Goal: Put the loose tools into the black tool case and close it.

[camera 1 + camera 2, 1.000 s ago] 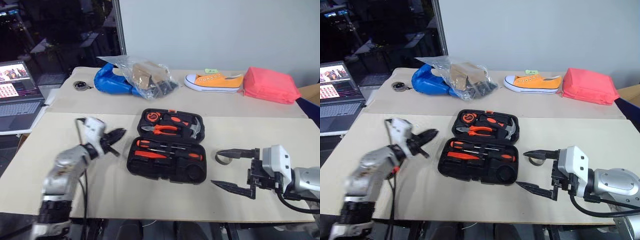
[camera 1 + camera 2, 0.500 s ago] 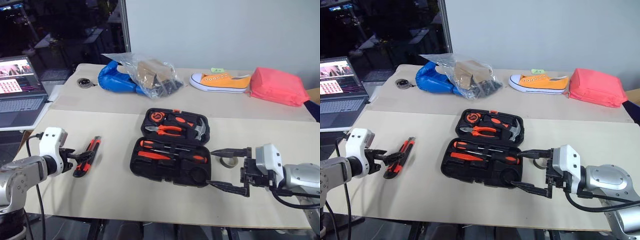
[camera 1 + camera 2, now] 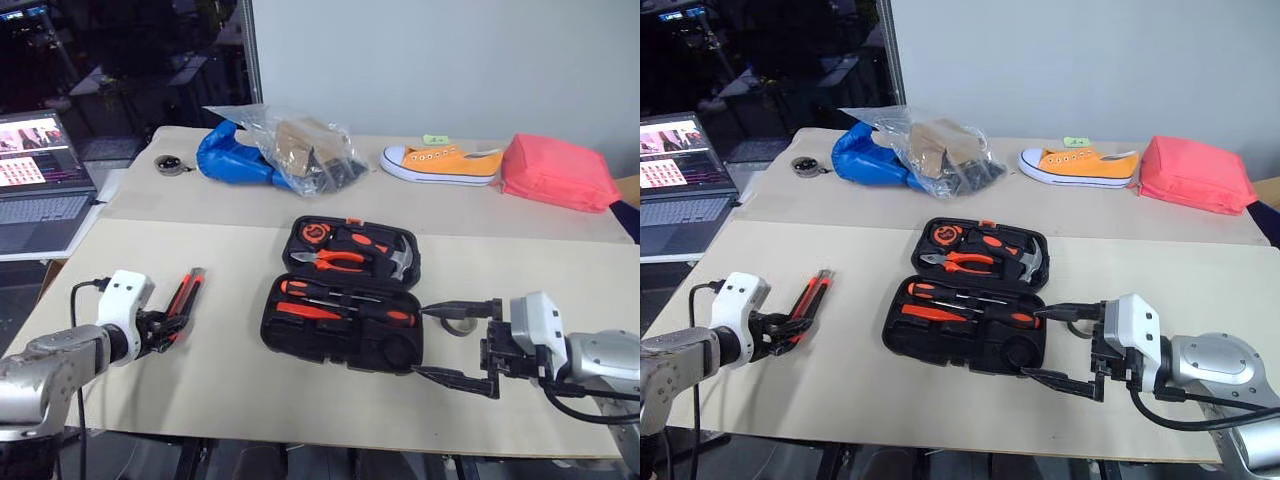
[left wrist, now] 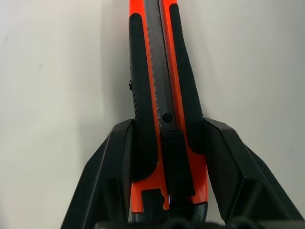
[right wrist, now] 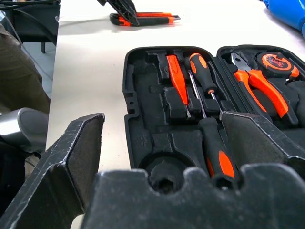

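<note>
My left gripper (image 4: 167,157) has its fingers (image 4: 112,171) set either side of the utility knife (image 4: 162,81), close against its rubbered flanks near the butt end; they have closed on it and are gripping it. The knife lies flat on the table (image 3: 230,370), well to the left of the black tool case (image 3: 345,310), which sits open with its lid back.

I judge the knife light and rigid, with a grippy black overmould along both sides and a smoother orange spine. Holding it across the width, as now, looks sound, though a grip this near the end may let the long body droop or swing once lifted; nearer the middle would balance better.

My right gripper (image 3: 458,343) hangs with its fingers spread wide and nothing in them, just off the case's right edge. The tape ring (image 3: 452,322) lies on the table between them, beside the case. It should be light and a little springy, best pinched across its wall.

Two screwdrivers (image 5: 205,81) already lie in the case's front recesses.
</note>
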